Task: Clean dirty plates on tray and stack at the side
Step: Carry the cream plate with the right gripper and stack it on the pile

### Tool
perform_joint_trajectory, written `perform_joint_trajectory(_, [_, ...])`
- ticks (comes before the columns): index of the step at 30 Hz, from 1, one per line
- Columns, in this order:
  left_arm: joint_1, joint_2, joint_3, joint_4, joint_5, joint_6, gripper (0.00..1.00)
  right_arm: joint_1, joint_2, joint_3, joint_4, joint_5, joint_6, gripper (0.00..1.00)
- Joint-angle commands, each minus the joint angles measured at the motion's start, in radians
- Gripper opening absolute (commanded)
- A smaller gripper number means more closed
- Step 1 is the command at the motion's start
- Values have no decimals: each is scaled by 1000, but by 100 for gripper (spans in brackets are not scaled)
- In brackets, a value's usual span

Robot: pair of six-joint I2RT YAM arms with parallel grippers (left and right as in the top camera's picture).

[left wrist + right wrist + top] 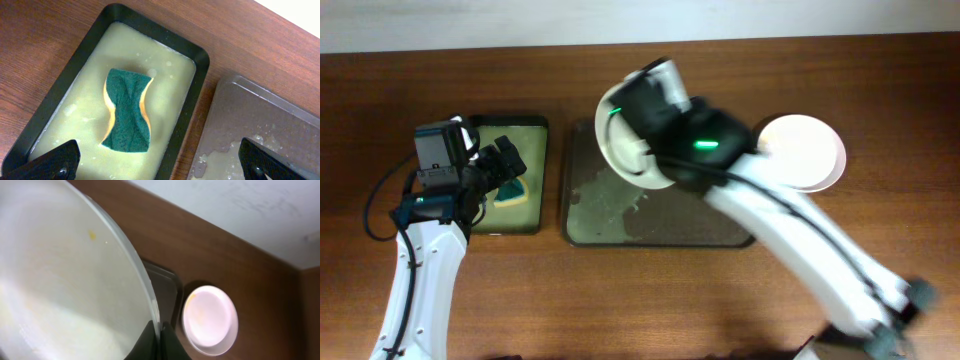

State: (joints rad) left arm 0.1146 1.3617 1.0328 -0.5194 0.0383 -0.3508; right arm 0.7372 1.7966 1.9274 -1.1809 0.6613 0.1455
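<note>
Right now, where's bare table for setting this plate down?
Free: wood in front of the tray and sponge tray; wood right of the stacked plates. Crowded: the narrow gap between trays, and around the held plate.

Wooden table point(620, 310) is carrying | black tray point(545, 190) under left gripper point(508, 165) | brown tray point(670, 225) just right | white plate point(810, 150) farther right

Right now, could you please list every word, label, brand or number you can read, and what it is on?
None. No readable text on the held plate, side plate, brown tray, sponge, black tray or left arm; the right arm shows only a green light.
</note>
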Motion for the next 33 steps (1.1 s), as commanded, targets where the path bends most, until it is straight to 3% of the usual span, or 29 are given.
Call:
perform_joint_trajectory(1, [2,-3,2,1,7,8,99,-195,-241,42,-118,-470,54,4])
perform_joint_trajectory(4, [2,-3,2,1,7,8,99,-329,-332,42,-276,-620,43,4])
perform_joint_trajectory(7, [2,-3,2,1,7,8,99,-437,-439,40,-412,-631,16,4])
perform_joint_trajectory(12, [2,-3,2,1,7,8,99,-652,-508,28,-304,-552,18,4])
perform_joint_trajectory(16, [2,-3,2,1,7,8,99,-871,-404,-90,-110,-634,22,4])
perform_joint_trajectory(19, [2,-3,2,1,7,8,100,-1019,-215,-188,67,-713,59,4])
perform_joint_trajectory(22, [2,-3,2,1,7,8,99,-1113,-3,-198,124,-785,107,4])
perform_joint_trajectory(27, [2,-3,2,1,7,8,99,-1171,232,-199,153,-918,106,4])
perform_joint_trajectory(33, [2,-3,2,1,7,8,99,-1169,259,-204,111,-916,95,4])
